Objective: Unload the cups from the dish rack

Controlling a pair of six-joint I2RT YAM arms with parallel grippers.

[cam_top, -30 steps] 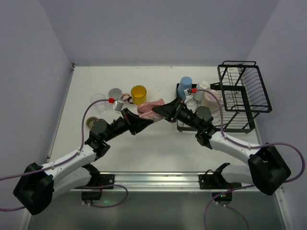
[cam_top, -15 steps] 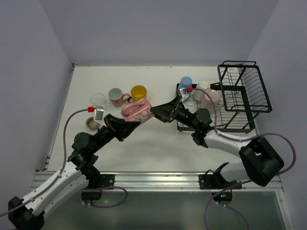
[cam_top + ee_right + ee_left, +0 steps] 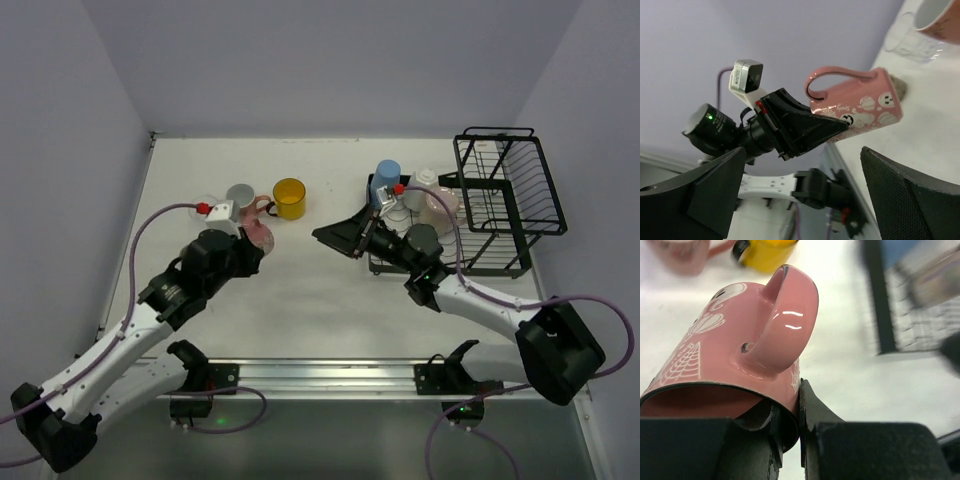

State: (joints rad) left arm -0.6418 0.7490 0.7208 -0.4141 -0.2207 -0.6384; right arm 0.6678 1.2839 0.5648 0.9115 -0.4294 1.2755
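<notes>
Over the left half of the table (image 3: 330, 300), the pink mug (image 3: 725, 355) is pinched at its rim by the left gripper (image 3: 796, 412), with one finger inside the mouth and the other pressed against the outer wall. The mug is held on its side with the handle uppermost (white ghost and web prints are visible on its wall). It is held clear of the table surface. Just beyond it, a yellow mug (image 3: 289, 197) and a grey-pink mug (image 3: 240, 194) are stood upright on the table, near each other but apart.

The right gripper (image 3: 335, 239) is held at table centre, well apart from the pink mug, with its fingers spread wide and nothing between them. It is pointed toward the left gripper.

The dish rack (image 3: 505, 190) is located at the right rear of the table. In its flat tray section, a blue tumbler (image 3: 386, 178) and two pale cups (image 3: 438, 204) are seen. The deeper basket section is partly hidden by its own wires.
</notes>
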